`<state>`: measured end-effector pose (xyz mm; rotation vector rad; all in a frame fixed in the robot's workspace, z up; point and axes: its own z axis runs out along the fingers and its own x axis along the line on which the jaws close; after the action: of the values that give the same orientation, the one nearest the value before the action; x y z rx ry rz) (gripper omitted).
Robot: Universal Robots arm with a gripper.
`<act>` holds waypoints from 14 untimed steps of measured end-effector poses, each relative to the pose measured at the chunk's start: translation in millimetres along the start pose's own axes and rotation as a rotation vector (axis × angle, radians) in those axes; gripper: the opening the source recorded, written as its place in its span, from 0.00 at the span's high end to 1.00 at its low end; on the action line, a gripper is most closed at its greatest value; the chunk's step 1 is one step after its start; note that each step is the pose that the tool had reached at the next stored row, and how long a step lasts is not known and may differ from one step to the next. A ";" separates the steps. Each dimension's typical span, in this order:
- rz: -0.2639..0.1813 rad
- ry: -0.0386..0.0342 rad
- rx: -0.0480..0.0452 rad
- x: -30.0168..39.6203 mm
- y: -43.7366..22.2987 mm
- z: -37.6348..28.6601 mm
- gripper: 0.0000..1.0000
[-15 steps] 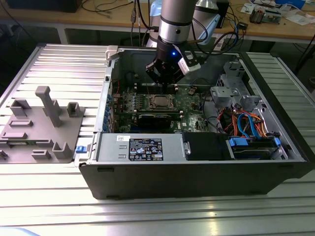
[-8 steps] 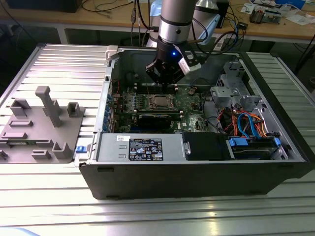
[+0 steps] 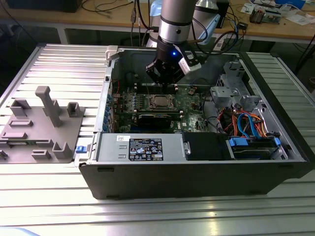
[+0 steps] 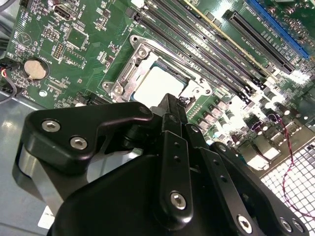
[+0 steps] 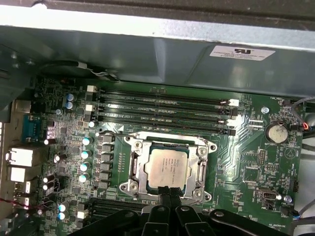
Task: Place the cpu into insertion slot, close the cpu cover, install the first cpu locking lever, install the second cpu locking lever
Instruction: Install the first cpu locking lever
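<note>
The cpu (image 5: 167, 166) lies flat in the insertion slot (image 5: 129, 141) on the green motherboard, its silver top showing through the window of the cpu cover (image 5: 139, 169). The cover lies down over the chip's edges. My gripper (image 5: 167, 191) hovers just above the socket's near edge, its black fingers pressed together with nothing visible between them. In the second wrist view the gripper (image 4: 172, 101) tip sits at the edge of the cpu (image 4: 156, 86) and cover (image 4: 125, 78). In the exterior view the gripper (image 3: 165, 81) hangs inside the case over the cpu (image 3: 160, 102). I can make out the locking levers.
The open computer case (image 3: 197, 182) lies on a ribbed metal table. Long black memory slots (image 5: 162, 110) run beside the socket, with capacitors (image 5: 86, 157) on another side. A drive cage and coloured cables (image 3: 246, 123) fill the exterior view's right. A grey fixture (image 3: 44, 123) stands outside the case.
</note>
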<state>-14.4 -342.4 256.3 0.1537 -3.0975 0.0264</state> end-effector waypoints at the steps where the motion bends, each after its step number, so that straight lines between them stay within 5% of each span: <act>1: -0.001 0.0000 0.0001 0.0 0.0 0.0 0.89; 14: -0.011 -0.0001 0.0005 0.0 0.0 0.0 0.89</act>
<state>-14.4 -342.4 256.3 0.1703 -3.0966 0.0269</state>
